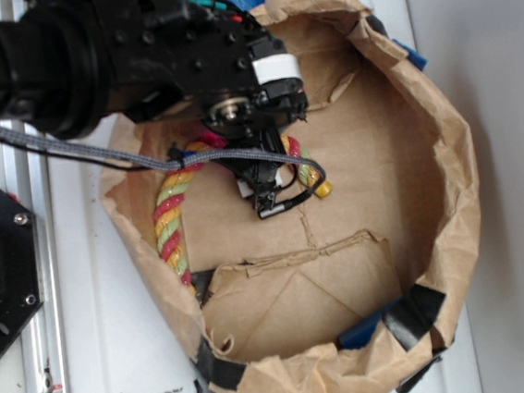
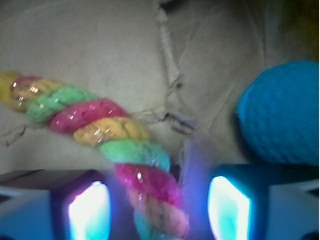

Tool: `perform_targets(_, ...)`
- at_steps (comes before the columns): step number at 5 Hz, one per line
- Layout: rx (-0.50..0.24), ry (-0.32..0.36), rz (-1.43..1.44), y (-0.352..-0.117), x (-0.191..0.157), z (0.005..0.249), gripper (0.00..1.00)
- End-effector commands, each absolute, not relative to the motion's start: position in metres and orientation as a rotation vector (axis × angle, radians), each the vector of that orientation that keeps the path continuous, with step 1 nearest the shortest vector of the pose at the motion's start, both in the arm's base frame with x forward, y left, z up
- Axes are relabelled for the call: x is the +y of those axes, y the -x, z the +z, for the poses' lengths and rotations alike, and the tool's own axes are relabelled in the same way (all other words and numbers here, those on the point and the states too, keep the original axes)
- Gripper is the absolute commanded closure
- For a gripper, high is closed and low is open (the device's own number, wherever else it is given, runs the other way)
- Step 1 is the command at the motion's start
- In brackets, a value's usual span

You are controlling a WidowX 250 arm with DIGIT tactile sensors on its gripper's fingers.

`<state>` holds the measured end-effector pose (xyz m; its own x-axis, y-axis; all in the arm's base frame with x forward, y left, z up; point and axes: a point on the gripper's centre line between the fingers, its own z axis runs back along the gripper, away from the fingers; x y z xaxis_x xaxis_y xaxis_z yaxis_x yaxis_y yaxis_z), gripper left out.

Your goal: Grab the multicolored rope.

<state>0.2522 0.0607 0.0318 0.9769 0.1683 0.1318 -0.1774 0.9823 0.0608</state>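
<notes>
Two fingers (image 2: 90, 212) of the gripper (image 2: 159, 210) stand open astride the multicolored rope (image 2: 100, 122), which lies arched on the paper bag (image 1: 447, 188) floor; the step looks like final alignment, and next comes closing squarely without nudging the teal ball (image 2: 282, 112)

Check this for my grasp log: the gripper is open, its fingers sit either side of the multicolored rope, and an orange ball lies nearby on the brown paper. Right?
One thing is wrong: the ball is teal-blue, not orange, as the wrist view shows. The rest holds: the gripper is open, its fingers sit either side of the multicolored rope, and the ball lies nearby on the brown paper.
</notes>
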Motion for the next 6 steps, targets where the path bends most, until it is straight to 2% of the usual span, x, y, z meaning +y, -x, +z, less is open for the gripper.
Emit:
perform_targets(1,-0.161,-0.084,0.162,-0.259,0.063,0.038,1.0)
perform_targets(2,-0.166,-0.089,0.172,-0.259,0.065,0.04,1.0)
perform_targets(3,-0.194,-0.098,0.203,-0.257,0.063,0.062,1.0)
perform_targets(4,-0.22,0.013,0.212,-0.243,0.052,0.112,1.0)
perform_targets(5,-0.231,0.073,0.23,-0.235,0.039,0.159,1.0)
perform_targets(6,-0.236,0.105,0.256,-0.237,0.034,0.184,1.0)
